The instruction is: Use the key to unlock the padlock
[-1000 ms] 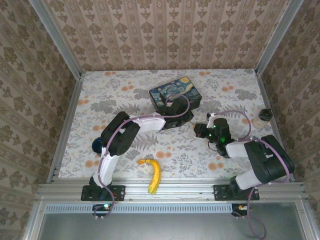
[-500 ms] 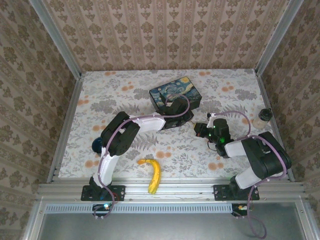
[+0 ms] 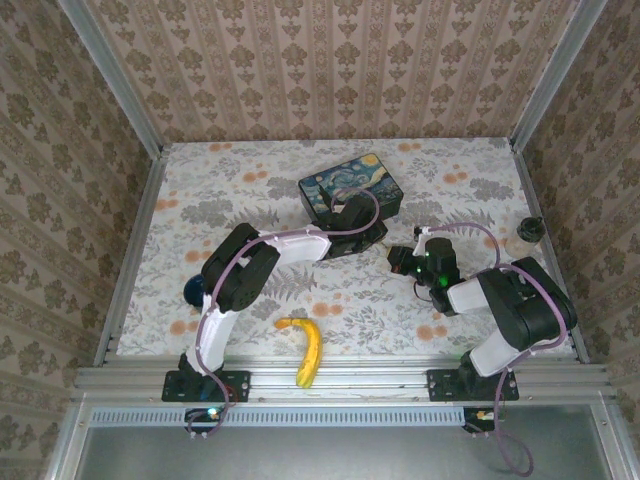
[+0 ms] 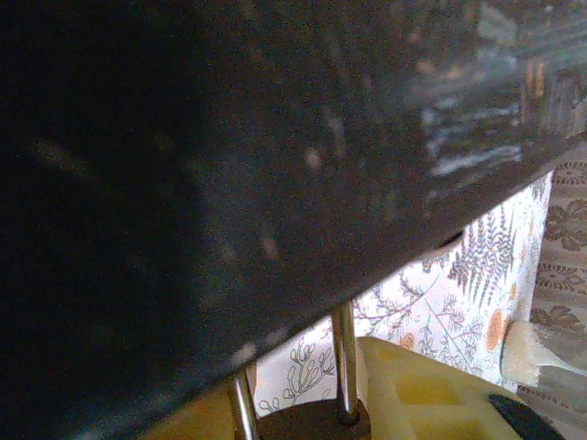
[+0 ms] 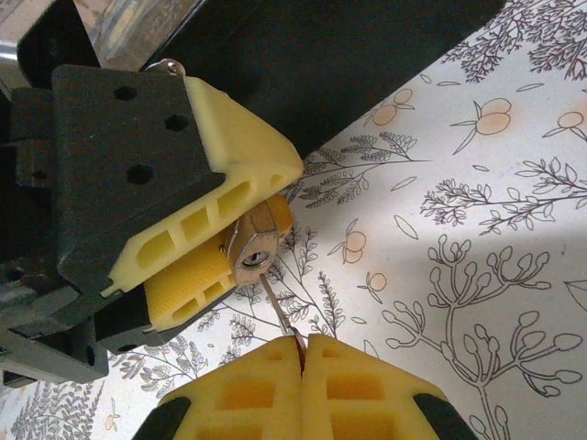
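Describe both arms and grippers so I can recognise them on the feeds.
Both the left arm and right arm have black joint housings, white link shells and looping lilac cables. A green light glows on the right arm. The left gripper and right gripper have yellow fingers with moulded pockets on black mounts.

Box (image 3: 352,186) sits mid-desk (image 3: 250,170) toward the back, left claw (image 3: 374,238) right in front of it with the padlock (image 5: 255,243) between its fingers. Right claw (image 3: 398,261) is just to the right, its key (image 5: 275,302) reaching the padlock. Banana (image 3: 307,350) lies at the near edge.
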`<control>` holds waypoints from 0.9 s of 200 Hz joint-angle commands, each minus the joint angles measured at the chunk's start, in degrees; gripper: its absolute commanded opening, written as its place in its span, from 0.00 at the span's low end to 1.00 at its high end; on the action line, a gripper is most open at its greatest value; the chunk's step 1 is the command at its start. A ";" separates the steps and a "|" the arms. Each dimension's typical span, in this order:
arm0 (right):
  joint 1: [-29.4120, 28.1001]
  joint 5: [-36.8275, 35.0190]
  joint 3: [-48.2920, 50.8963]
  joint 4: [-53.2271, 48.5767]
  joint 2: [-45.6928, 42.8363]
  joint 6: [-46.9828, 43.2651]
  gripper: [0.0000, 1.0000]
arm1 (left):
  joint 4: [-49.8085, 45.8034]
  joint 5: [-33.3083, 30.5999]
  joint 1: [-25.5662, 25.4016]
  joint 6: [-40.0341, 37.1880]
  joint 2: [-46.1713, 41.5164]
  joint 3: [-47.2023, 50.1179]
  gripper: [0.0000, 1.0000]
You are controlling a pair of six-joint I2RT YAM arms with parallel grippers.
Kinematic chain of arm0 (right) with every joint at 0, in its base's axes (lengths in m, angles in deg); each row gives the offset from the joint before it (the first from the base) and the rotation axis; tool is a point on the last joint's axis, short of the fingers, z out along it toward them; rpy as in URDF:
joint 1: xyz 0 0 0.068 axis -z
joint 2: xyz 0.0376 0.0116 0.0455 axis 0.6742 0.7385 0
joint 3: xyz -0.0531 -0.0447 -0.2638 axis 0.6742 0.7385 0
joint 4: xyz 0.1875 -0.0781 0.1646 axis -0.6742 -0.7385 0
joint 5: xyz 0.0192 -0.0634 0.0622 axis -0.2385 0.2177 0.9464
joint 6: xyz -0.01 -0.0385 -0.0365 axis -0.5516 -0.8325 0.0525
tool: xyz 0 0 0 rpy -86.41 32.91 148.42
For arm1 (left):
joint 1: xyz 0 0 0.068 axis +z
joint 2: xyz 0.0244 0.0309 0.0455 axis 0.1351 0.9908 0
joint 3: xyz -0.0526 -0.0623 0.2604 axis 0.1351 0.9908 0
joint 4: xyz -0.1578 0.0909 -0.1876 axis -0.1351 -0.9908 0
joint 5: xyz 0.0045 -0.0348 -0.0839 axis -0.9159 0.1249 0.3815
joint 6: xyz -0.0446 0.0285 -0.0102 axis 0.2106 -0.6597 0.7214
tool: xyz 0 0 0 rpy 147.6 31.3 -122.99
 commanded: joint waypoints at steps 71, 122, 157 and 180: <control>0.13 -1.48 -1.20 2.32 0.99 0.55 0.00 | -1.16 9.54 -0.95 7.99 2.42 1.47 0.00; 0.19 -1.82 -1.65 2.70 1.05 0.93 0.00 | -0.88 9.98 -0.96 8.13 2.96 1.29 0.00; 0.21 -1.62 -2.13 2.70 0.61 1.10 0.00 | -0.87 10.07 -0.96 8.20 3.04 1.29 0.00; 0.22 -1.64 -2.26 2.53 0.43 1.10 0.00 | -0.76 10.24 -0.93 8.24 3.16 1.29 0.00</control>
